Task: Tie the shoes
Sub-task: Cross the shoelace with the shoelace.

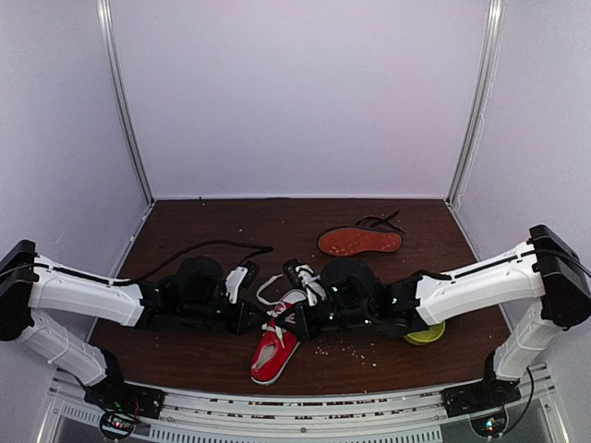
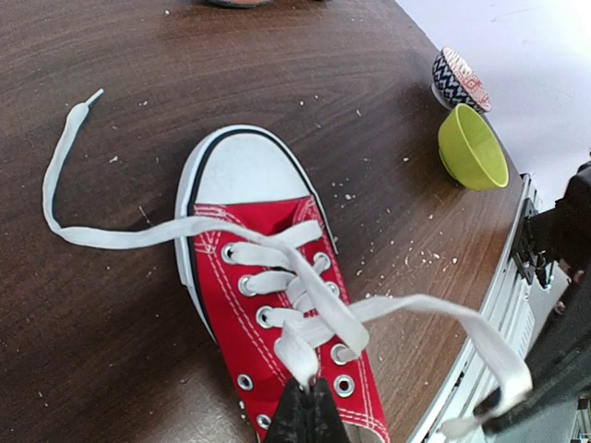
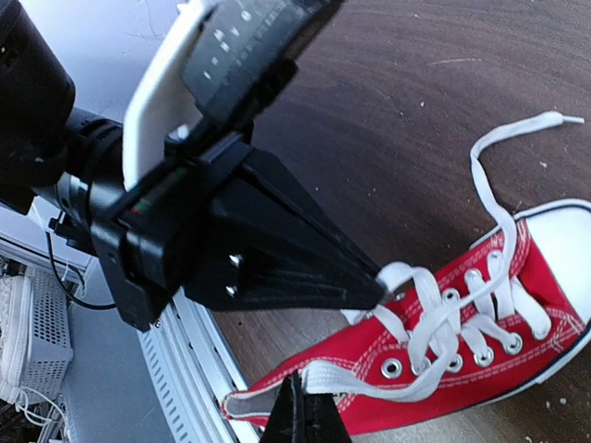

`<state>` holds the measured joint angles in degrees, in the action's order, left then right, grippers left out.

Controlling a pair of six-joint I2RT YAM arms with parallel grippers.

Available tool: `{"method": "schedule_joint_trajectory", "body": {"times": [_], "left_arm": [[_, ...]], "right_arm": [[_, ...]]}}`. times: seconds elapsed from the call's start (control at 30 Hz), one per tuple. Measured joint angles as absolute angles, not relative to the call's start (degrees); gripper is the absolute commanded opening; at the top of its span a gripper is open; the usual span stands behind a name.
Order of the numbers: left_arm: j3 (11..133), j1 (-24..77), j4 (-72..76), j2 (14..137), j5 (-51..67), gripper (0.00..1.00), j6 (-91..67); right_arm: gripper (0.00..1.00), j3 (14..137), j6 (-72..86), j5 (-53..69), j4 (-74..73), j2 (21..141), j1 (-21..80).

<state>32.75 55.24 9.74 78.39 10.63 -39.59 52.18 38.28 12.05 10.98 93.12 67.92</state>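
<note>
The red sneaker (image 1: 271, 351) with white laces lies on the table between my arms, toe away from the front rail. It also shows in the left wrist view (image 2: 242, 305) and the right wrist view (image 3: 480, 369). My left gripper (image 1: 265, 320) (image 2: 309, 392) is shut on a fold of white lace (image 2: 305, 355) over the eyelets. My right gripper (image 1: 292, 321) (image 3: 307, 399) is shut on the other lace strand (image 3: 388, 380), beside the sneaker's opening. One loose lace end (image 2: 69, 138) trails on the table. The black shoe (image 1: 360, 242) lies sole up at the back, its reddish-brown sole showing.
A lime green bowl (image 1: 425, 334) (image 2: 473, 148) sits under my right arm, with a patterned bowl (image 2: 459, 78) beside it. A black cable (image 1: 208, 247) runs across the table behind my left arm. Crumbs are scattered on the brown table (image 1: 222, 217). The metal front rail (image 1: 305, 411) is close.
</note>
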Motion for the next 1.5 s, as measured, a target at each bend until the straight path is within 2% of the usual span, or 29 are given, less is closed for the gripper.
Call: {"method": "schedule_joint_trajectory", "body": {"times": [0.27,0.7,1.13,1.23,1.5], "left_arm": [[32.5,55.2,9.8,75.9,9.1,0.00,-40.4],[32.1,55.2,10.9,75.0,9.7,0.00,-41.1],[32.2,55.2,15.1,79.0,15.0,0.00,-41.1],[32.3,55.2,16.2,80.0,16.0,0.06,-41.1],[31.9,55.2,13.4,78.6,11.4,0.35,-41.3]], "right_arm": [[0.00,61.5,33.8,7.7,7.2,100.7,67.9],[0.00,63.3,31.4,0.5,1.3,105.7,67.6],[0.00,64.6,32.1,1.7,8.1,108.4,63.6],[0.00,64.6,32.8,5.0,11.1,108.9,63.2],[0.00,63.7,34.5,11.1,17.9,109.0,63.2]]}}
